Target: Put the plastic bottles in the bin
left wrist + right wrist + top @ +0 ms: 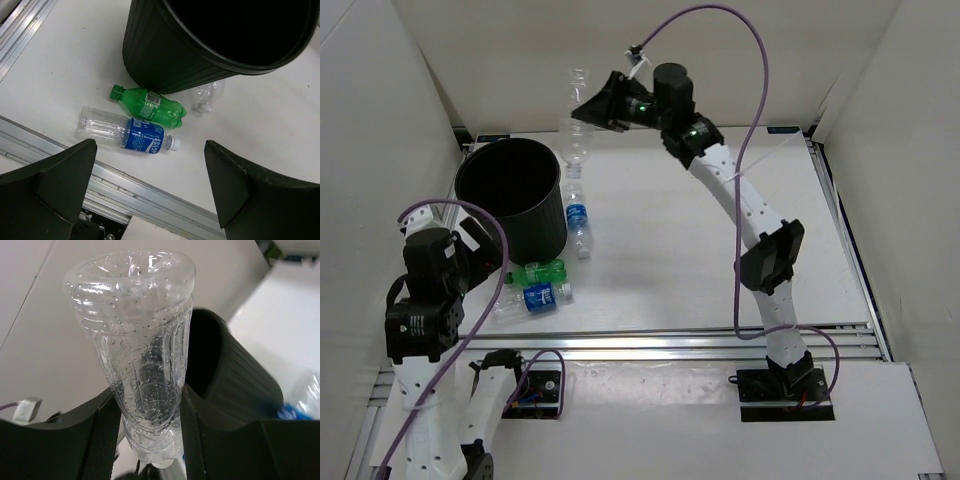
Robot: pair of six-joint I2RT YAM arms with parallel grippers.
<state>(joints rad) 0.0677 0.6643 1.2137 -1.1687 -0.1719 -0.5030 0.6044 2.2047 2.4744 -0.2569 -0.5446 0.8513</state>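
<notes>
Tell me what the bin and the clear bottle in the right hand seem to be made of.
The bin: probably molded plastic, black, with a dull sheen. The signs are its ribbed side and its wide, smooth rim.
The clear bottle: thin transparent plastic, glossy. You can see through its ridged wall, and it carries small droplets, inside or outside I can't tell.

Table (660,260): white, flat top.
Rails (650,343): aluminium extrusions running along the table's near edge.
Walls (500,60): plain white panels at its left, far and right edges.
</notes>
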